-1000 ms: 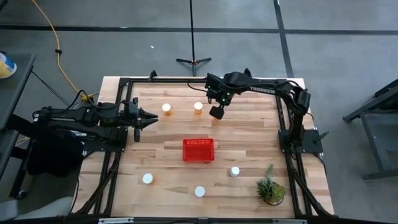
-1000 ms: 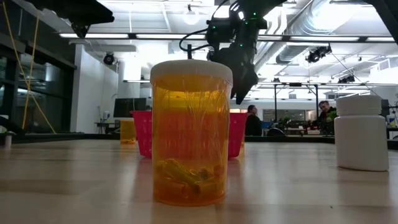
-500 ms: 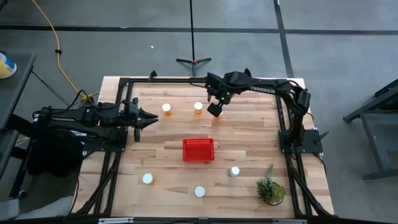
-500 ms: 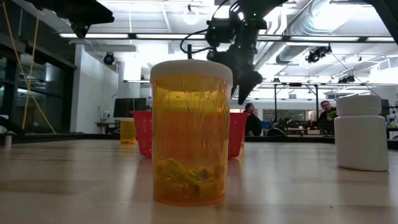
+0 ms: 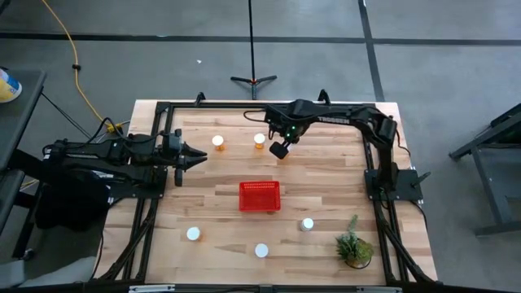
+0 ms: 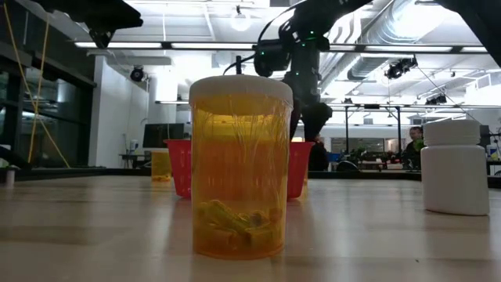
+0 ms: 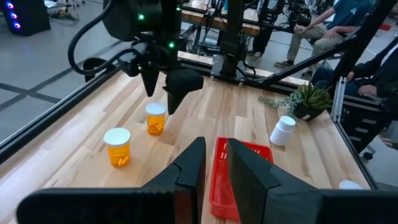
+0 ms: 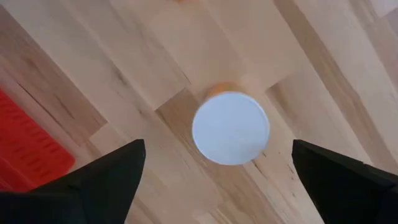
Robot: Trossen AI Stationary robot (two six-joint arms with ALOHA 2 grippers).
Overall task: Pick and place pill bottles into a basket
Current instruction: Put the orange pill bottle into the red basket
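The pill bottle (image 8: pixel 230 127) we are after stands upright on the far side of the basket (image 5: pixel 260 196), well apart from it. We judge it light, rigid and smooth, best pinched across its orange body just under the white cap. Our right gripper (image 8: pixel 217 162) hangs directly above it, fingers spread wide. Our left gripper (image 7: pixel 214 165) waits partly open, left of the basket.
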